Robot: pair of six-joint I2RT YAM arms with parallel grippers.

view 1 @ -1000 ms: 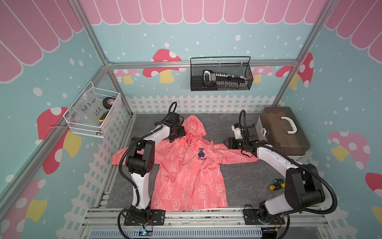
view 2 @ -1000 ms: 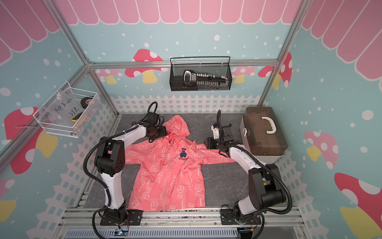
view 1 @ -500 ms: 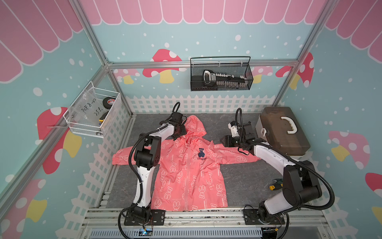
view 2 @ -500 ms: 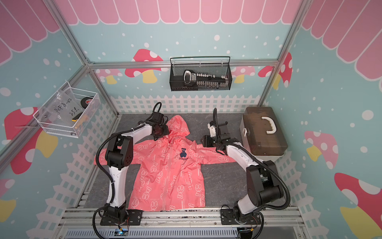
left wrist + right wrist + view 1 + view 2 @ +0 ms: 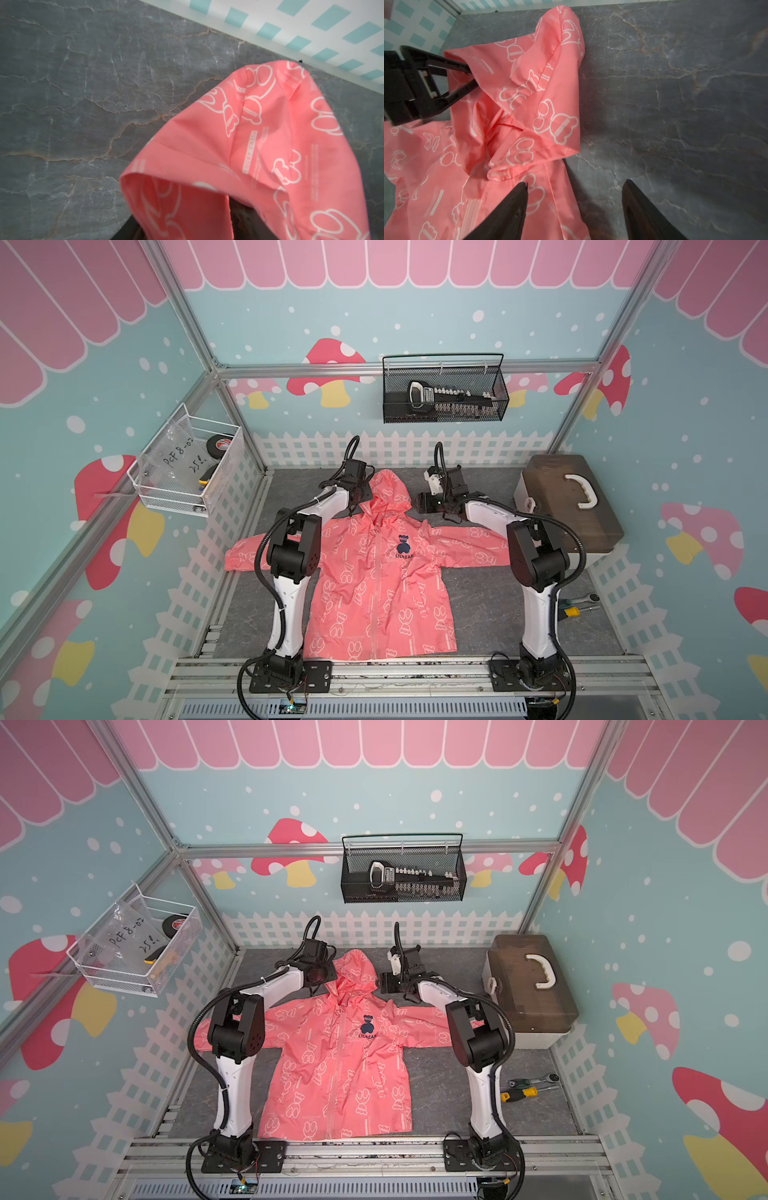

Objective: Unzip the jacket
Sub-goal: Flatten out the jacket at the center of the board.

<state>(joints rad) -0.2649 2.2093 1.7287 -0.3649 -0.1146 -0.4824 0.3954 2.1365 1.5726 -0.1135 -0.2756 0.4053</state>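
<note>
- The small coral-pink hooded windbreaker printed with white bear outlines, the jacket [image 5: 376, 580], lay flat and front up on the dark grey stone-patterned tabletop [image 5: 478, 605], between the two arms.
- Its front zipper [image 5: 336, 1060] looked closed from collar to hem, so by my judgement the unzipping itself was not yet begun.
- The left gripper [image 5: 472, 75] had its jaws apart, astride the rim of the hood [image 5: 529, 72]; no pinch showed.
- The right gripper [image 5: 576, 182] gaped wide beside the collar, holding nothing.
- The ring pull was too small to make out in both top views and was lost among collar folds in the right wrist view. The left wrist view showed only the hood and tabletop.
</note>
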